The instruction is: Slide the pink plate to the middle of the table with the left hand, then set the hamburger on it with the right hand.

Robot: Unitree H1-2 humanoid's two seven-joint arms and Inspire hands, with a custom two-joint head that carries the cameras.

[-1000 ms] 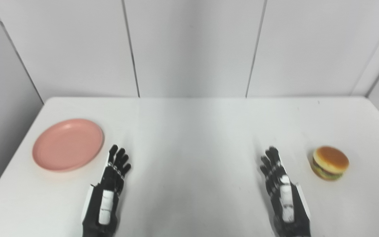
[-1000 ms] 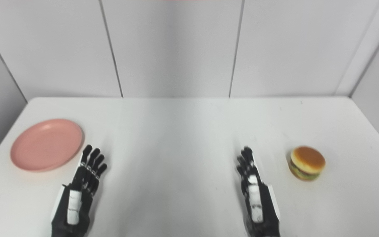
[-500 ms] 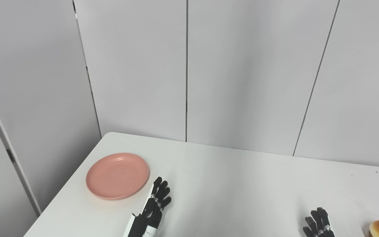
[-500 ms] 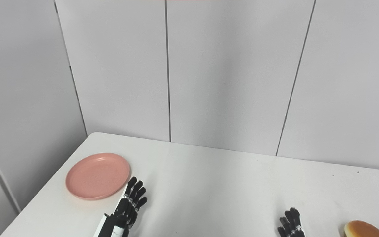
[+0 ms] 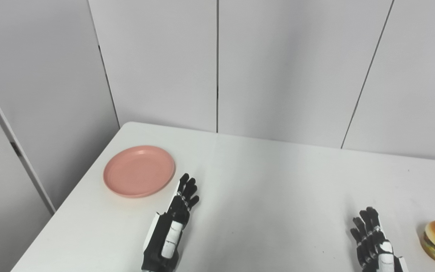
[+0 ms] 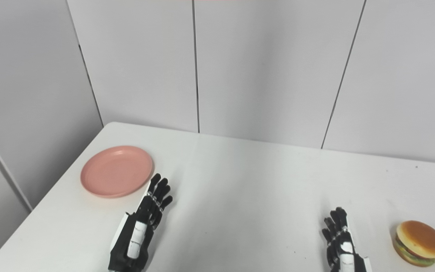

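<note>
Resting low over the tabletop (image 6: 247,196), the left robot hand (image 6: 142,223) lies with fingers extended and apart, grasping nothing. Its fingertips (image 6: 161,183) point toward the far wall and sit just beside the near right rim of the pink plate (image 6: 117,171); contact cannot be confirmed. The plate lies flat near the tabletop's left edge, nothing on it. The right robot hand (image 6: 340,241) is at the bottom of the view, partly cut off by the picture edge, fingers likewise straight and spread, holding nothing. The hamburger (image 6: 420,238) stands upright on the tabletop to the right of that hand, near it but apart. Plate and hamburger are well apart, at opposite sides. Grey wall panels (image 6: 263,64) stand behind.
</note>
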